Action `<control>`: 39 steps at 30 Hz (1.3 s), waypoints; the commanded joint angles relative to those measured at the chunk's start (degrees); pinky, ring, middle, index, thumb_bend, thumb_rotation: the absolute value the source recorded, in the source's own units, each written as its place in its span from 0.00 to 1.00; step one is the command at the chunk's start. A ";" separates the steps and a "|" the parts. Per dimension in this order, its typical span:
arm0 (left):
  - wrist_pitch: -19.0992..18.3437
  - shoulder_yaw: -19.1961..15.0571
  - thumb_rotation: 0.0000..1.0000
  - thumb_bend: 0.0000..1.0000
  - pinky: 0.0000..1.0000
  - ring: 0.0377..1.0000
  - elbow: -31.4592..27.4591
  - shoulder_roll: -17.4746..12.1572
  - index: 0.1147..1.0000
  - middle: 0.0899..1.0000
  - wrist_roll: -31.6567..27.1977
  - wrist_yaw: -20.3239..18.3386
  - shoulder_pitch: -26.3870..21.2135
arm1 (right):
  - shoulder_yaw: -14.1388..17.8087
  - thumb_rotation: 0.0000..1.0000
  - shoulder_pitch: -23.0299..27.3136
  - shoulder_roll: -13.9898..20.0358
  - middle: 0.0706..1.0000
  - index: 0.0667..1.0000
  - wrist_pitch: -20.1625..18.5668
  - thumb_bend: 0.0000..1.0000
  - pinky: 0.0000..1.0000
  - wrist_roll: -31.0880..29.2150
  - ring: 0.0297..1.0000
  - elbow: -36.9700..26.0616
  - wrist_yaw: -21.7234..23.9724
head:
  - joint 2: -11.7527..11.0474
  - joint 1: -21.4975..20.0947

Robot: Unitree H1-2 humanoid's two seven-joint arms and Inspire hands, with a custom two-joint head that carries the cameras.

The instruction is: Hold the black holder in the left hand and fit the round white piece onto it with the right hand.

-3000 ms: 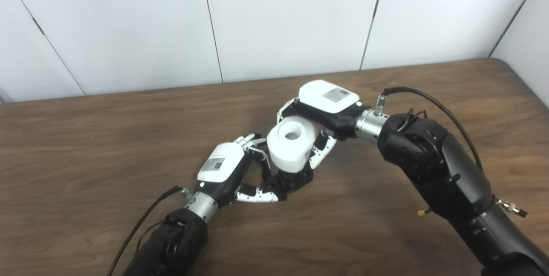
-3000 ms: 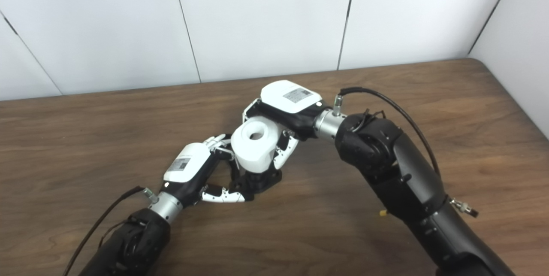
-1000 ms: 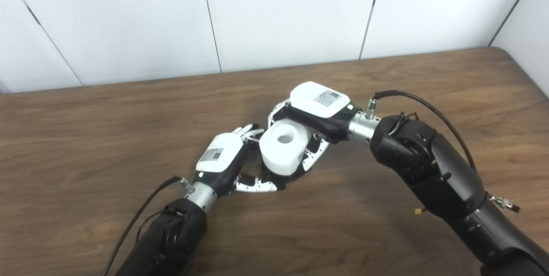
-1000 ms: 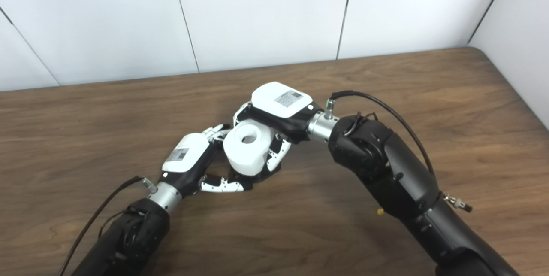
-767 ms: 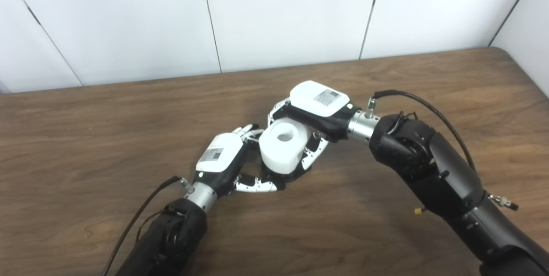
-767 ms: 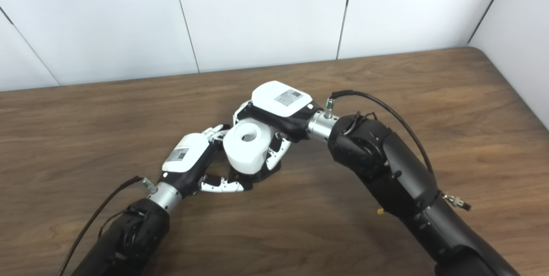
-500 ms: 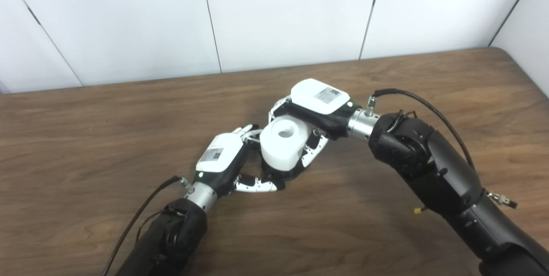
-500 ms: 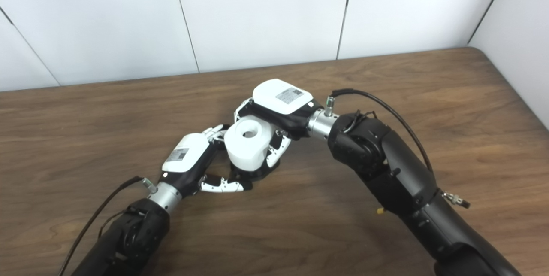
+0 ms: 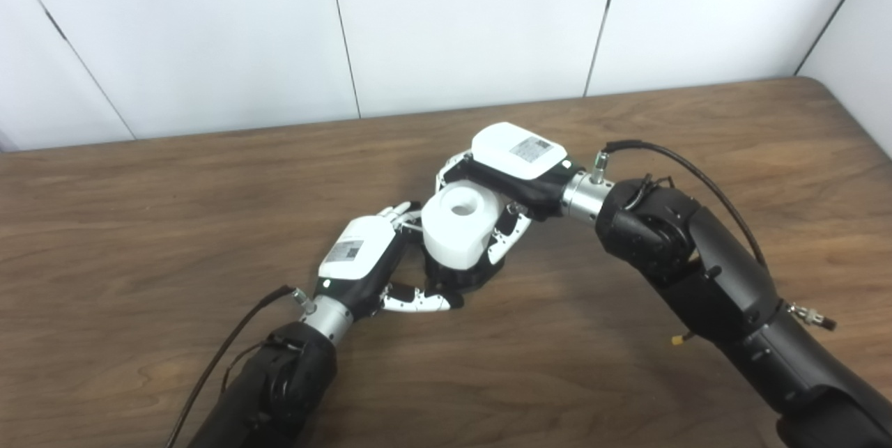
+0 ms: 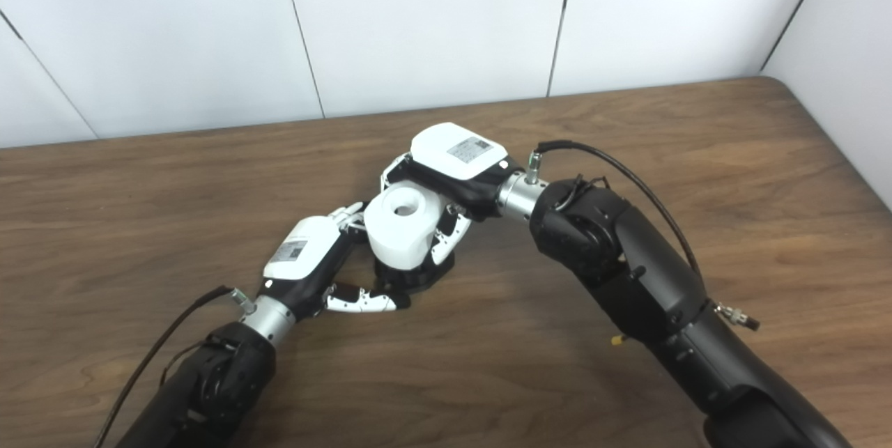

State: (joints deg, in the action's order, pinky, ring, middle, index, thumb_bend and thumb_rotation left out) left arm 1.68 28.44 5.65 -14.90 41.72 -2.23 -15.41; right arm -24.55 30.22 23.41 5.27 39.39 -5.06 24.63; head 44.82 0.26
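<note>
The round white piece (image 9: 458,227) is a thick white cylinder with a hole in its top. My right hand (image 9: 512,169) is shut on it from above and behind, fingers down both sides. The piece sits directly over the black holder (image 9: 456,279), whose base rests on the table (image 9: 139,225); only the holder's lower part shows. My left hand (image 9: 362,263) is shut on the holder from the left, thumb (image 9: 418,303) along its front. Both also show in the right eye view: the piece (image 10: 401,225), the holder (image 10: 411,279).
The table's back edge meets a white panelled wall (image 9: 453,23). The table's right edge runs near the right wall. Cables hang from both wrists.
Over three seconds the white piece came down onto the holder. In the last second my right hand lifted it slightly, so more of the holder's base shows. The left hand stayed still.
</note>
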 commanded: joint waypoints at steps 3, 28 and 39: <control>-1.85 0.88 0.05 0.52 0.91 0.93 3.24 -2.07 0.42 0.84 1.33 -3.93 2.73 | -0.82 0.13 -0.49 2.80 0.63 0.45 0.46 0.52 0.57 1.79 0.62 0.36 2.85 | -0.02 -0.12; -2.14 1.13 0.05 0.52 0.92 0.94 3.70 -1.56 0.42 0.85 1.19 -4.32 1.52 | 0.72 0.13 -0.71 4.37 0.62 0.45 -0.19 0.52 0.62 -1.05 0.63 -6.12 6.77 | -0.01 0.12; -2.69 1.54 0.05 0.52 0.91 0.94 3.49 -1.06 0.42 0.86 1.71 -4.54 1.39 | -0.36 0.13 -1.88 2.97 0.63 0.45 -0.53 0.52 0.59 0.03 0.64 -5.95 6.84 | 0.24 0.31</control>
State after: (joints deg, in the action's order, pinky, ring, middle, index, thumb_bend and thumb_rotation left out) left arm 1.71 28.71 5.87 -14.90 41.73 -2.31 -15.97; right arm -24.03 28.70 26.09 4.68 38.16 -10.94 29.66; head 45.00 0.53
